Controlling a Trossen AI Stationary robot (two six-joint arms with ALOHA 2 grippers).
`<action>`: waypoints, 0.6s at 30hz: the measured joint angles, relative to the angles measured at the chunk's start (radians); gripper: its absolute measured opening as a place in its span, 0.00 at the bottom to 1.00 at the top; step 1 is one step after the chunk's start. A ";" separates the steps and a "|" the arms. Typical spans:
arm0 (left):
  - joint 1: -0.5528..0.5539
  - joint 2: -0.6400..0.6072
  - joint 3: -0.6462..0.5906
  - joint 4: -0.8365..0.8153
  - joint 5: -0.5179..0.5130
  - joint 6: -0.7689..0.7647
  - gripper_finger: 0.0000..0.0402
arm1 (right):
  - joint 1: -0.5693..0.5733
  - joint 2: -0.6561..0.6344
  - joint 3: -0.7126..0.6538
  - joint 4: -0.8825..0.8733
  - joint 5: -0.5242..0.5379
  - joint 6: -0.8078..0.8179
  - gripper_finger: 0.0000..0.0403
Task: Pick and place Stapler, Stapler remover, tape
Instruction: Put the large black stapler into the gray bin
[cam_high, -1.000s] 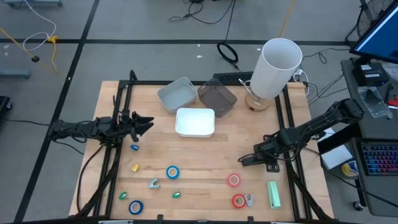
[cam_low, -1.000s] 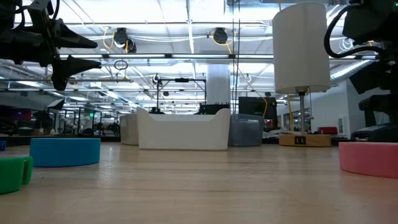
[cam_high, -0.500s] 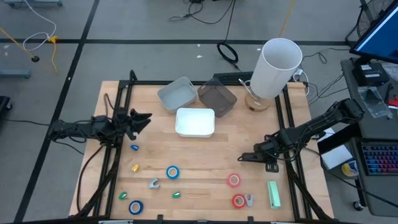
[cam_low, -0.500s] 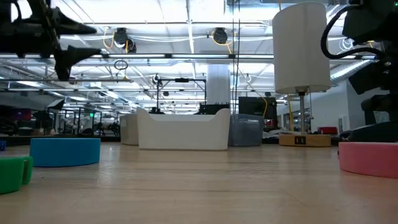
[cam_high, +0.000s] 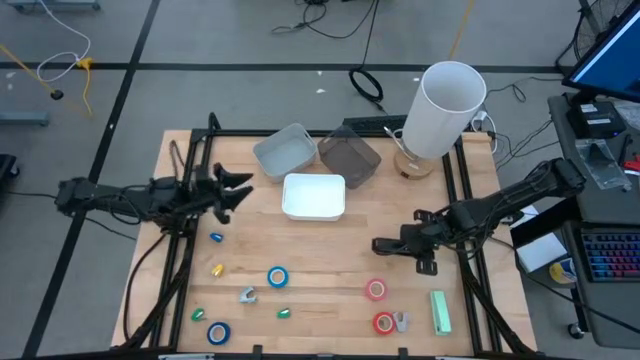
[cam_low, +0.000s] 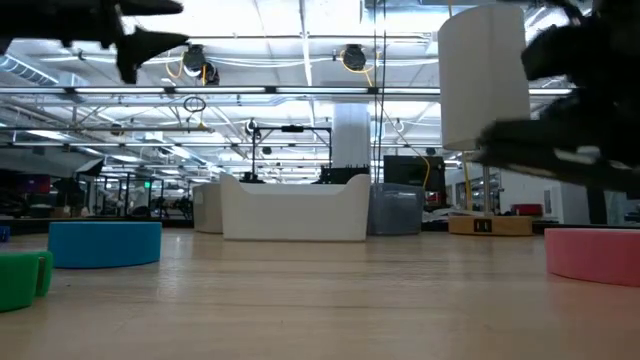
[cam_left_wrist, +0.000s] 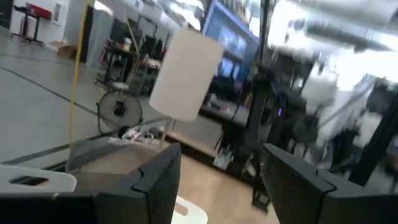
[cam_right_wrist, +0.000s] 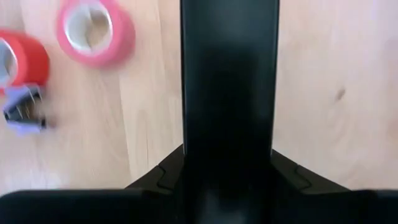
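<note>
A black stapler (cam_high: 383, 245) hangs above the table's right half, with my right gripper (cam_high: 405, 247) shut on it. In the right wrist view the stapler (cam_right_wrist: 229, 74) shows as a dark bar over the wood. Below it lie pink tape (cam_right_wrist: 94, 28), red tape (cam_right_wrist: 22, 59) and a grey stapler remover (cam_right_wrist: 22, 115). Two blue tape rolls (cam_high: 277, 277) (cam_high: 218, 332) and a second stapler remover (cam_high: 247, 295) lie flat near the front left. My left gripper (cam_high: 243, 190) hovers open over the table's left side, pointing right. My right gripper holds the stapler from above, slanting down from the table's right. The stapler's free end (cam_high: 376, 244) reaches toward the table's left. Black fingers against the black body hide the place of contact. The stapler (cam_low: 540, 160) hangs about level, clear of the table.
At the back stand a grey bin (cam_high: 285, 150), a dark bin (cam_high: 350, 155), a white bin (cam_high: 314, 195) and a tall white cylinder (cam_high: 445, 105). A green oblong (cam_high: 440, 310) lies front right. Small yellow and green lumps (cam_high: 218, 269) (cam_high: 283, 313) dot the front left.
My right gripper has risen and gone a little toward the table's left, and the stapler has come up off the table with it. My left gripper has risen, staying open, and has rolled somewhat.
</note>
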 joint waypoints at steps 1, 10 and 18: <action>0.000 0.058 0.035 -0.002 0.007 0.016 0.54 | 0.000 0.000 0.018 0.001 0.024 -0.005 0.31; -0.025 0.546 0.410 -0.135 0.034 0.168 0.54 | -0.030 0.002 0.081 0.060 0.135 -0.038 0.31; -0.049 0.873 0.776 -0.279 0.034 0.257 0.54 | -0.063 0.069 0.081 0.077 0.135 -0.125 0.31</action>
